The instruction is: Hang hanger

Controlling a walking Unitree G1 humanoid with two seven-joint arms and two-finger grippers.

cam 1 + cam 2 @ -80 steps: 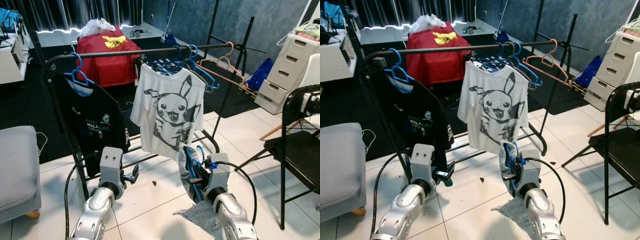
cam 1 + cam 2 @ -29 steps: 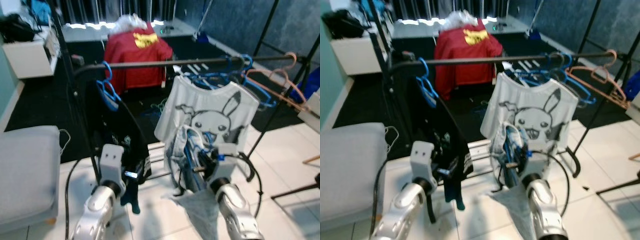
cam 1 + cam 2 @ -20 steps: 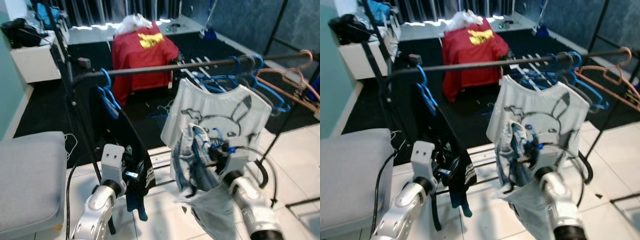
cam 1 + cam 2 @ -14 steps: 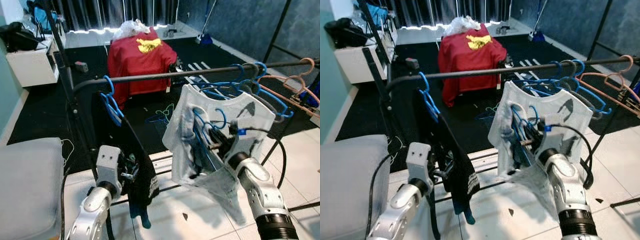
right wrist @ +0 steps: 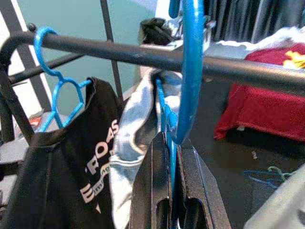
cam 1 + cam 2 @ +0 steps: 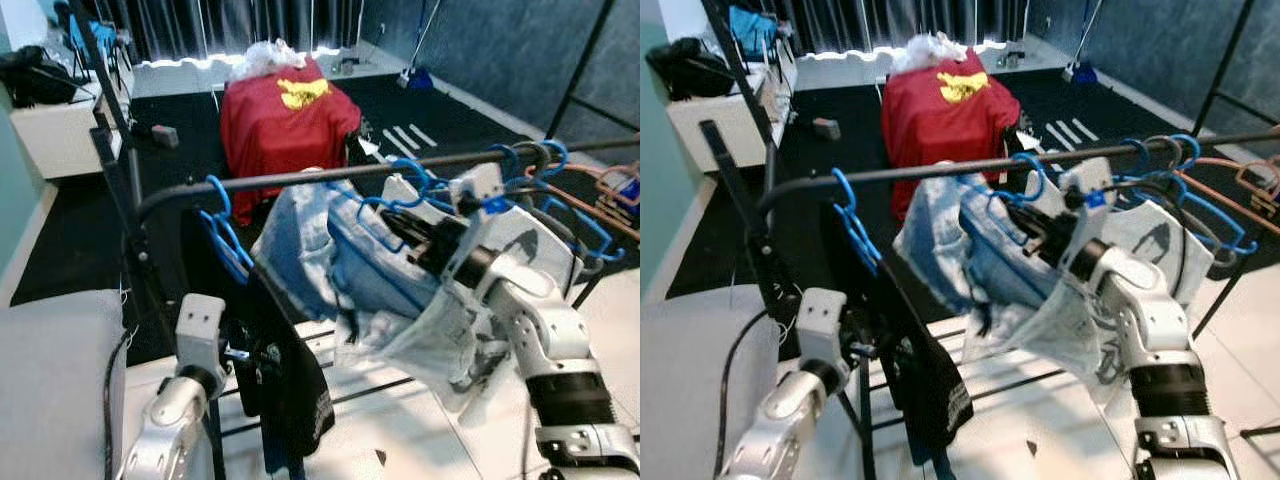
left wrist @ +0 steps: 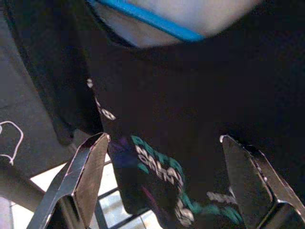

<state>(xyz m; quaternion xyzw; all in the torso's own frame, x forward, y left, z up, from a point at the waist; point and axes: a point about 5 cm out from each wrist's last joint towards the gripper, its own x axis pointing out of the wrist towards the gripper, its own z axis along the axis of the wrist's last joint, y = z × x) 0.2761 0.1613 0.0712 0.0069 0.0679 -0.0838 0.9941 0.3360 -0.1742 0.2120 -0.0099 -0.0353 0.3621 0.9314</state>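
The right gripper (image 5: 174, 210) has its jaws pinching the blue hanger (image 5: 189, 71), whose hook rises just above them, seemingly level with the rail (image 5: 267, 72). Lift until it clears, then lower on. The left gripper (image 7: 167, 186) waits, jaws spread.

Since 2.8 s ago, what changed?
The right gripper has lifted the blue hanger and its pale garment from knee height up to the rail; the hook isn't clearly seated yet. Grip unchanged. The left gripper stays low and open by the black shirt. The black shirt has turned edge-on.
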